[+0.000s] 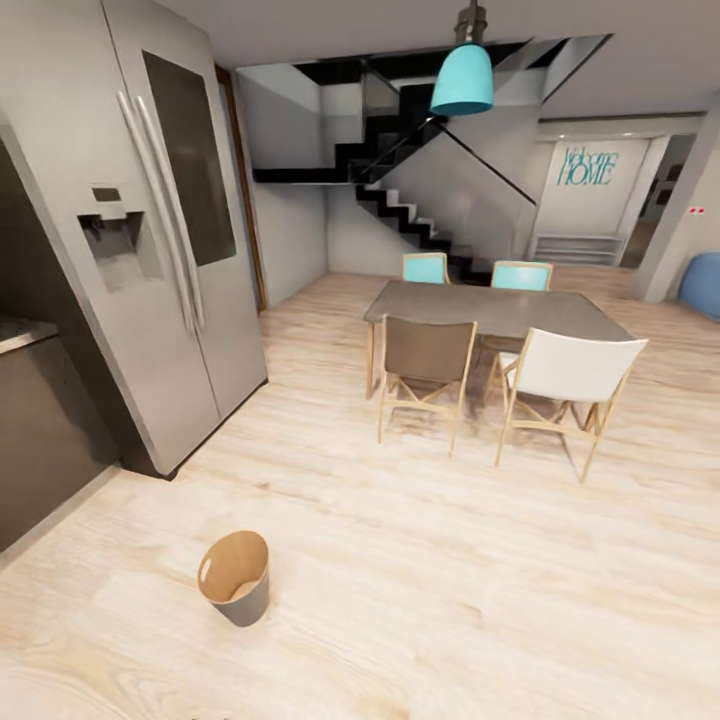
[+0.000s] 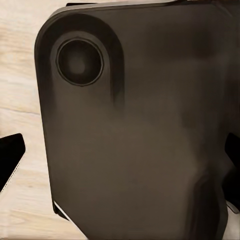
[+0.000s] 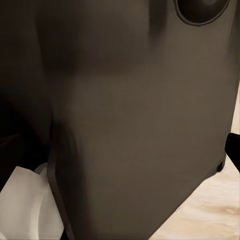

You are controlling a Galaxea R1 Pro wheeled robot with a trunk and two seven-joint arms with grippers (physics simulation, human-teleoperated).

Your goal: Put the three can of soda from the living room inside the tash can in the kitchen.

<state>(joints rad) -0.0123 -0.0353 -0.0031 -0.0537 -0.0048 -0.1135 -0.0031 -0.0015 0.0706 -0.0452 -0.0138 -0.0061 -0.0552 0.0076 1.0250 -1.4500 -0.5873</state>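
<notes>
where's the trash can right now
In the head view the tash can stands on the wood floor at lower left, in front of the fridge, with the dining table farther off to its right.

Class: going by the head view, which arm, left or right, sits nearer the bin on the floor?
Left, probably. The bin stands on the wood floor left of the picture's middle, the robot's left side. Neither claw's pose is clear.

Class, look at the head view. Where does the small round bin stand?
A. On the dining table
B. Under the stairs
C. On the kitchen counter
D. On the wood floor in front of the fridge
D: the trash can stands on the light wood floor, nearer the camera than the steel fridge, well apart from the dining table.
</notes>
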